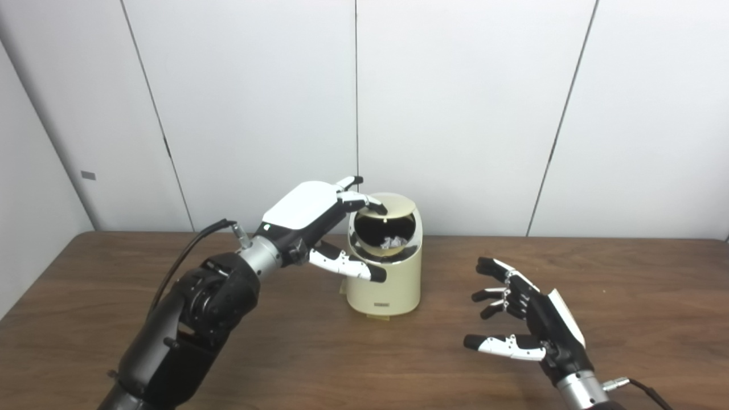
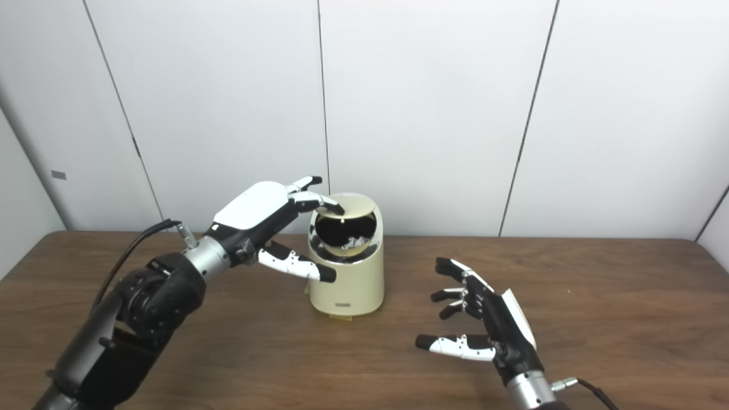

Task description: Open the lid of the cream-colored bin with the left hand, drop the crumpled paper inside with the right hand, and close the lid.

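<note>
One step remains: my left hand (image 1: 310, 213) fingertips pin the lid (image 1: 393, 206) open at 12 o'clock on the cream bin (image 1: 384, 285), crumpled paper (image 1: 392, 243) inside; my right hand (image 1: 527, 319) is spread and empty. A slip could snap it or tip the bin.

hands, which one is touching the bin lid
The left hand: its fingertips rest on the lid. The right hand hovers open, apart from the bin.

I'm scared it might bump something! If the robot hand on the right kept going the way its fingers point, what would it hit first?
Probably the cream-colored bin. The right robot hand is open and empty, its fingers aimed left toward the bin's lower side, with only bare table between. Depth is hard to judge, so it might slip just in front.
</note>
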Controlling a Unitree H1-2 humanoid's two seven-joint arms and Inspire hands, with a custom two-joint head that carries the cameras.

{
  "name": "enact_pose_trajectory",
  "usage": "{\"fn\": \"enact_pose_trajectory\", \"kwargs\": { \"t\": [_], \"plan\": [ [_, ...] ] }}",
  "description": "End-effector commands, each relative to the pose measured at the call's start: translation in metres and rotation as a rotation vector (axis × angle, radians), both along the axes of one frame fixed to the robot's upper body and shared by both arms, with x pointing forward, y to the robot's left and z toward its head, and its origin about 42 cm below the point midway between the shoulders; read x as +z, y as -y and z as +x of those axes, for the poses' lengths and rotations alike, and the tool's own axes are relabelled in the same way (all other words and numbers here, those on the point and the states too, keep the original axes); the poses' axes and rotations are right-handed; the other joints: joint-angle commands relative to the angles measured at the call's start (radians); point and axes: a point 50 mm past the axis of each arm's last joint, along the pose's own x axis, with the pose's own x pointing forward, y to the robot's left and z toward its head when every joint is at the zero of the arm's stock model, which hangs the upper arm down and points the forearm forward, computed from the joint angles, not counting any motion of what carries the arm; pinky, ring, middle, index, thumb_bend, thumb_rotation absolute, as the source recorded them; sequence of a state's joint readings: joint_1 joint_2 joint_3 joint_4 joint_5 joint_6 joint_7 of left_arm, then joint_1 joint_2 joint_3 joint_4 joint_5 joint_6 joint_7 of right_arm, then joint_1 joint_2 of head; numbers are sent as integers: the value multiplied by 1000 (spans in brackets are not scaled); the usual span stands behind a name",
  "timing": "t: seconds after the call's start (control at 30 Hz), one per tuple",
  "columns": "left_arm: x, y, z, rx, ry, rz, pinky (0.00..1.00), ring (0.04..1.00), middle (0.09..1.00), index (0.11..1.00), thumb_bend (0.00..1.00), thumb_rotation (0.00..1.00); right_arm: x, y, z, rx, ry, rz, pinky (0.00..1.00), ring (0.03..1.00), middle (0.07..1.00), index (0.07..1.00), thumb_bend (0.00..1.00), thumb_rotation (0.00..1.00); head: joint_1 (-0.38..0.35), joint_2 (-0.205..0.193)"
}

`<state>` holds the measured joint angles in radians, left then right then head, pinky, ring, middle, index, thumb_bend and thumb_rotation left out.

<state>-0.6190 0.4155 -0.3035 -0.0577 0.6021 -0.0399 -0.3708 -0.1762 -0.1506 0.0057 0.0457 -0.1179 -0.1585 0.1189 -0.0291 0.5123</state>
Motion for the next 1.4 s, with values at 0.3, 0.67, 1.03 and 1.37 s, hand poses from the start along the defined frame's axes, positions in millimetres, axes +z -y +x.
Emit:
{"fn": "enact_pose_trajectory", "kwargs": {
  "t": [0.3,0.67,1.03,1.37],
  "plan": [
    [18,-5,-6,-31,63,29,992,1000,829,832,999,695,19,-3,5,-13,86,17,470,633,831,829,854,239,-7,5],
    [6,2,-9,-53,82,102,1000,996,825,839,993,664,20,-5,5,-20,91,5,490,635,822,825,852,232,-12,7],
    [-6,11,-7,-76,133,185,960,976,820,826,1000,659,22,-6,4,-16,99,4,472,628,823,826,850,241,-18,13],
    [-18,15,-6,-71,194,298,953,992,820,820,1000,632,24,-5,4,-21,103,2,469,624,824,826,855,251,-17,18]
  ]
}}
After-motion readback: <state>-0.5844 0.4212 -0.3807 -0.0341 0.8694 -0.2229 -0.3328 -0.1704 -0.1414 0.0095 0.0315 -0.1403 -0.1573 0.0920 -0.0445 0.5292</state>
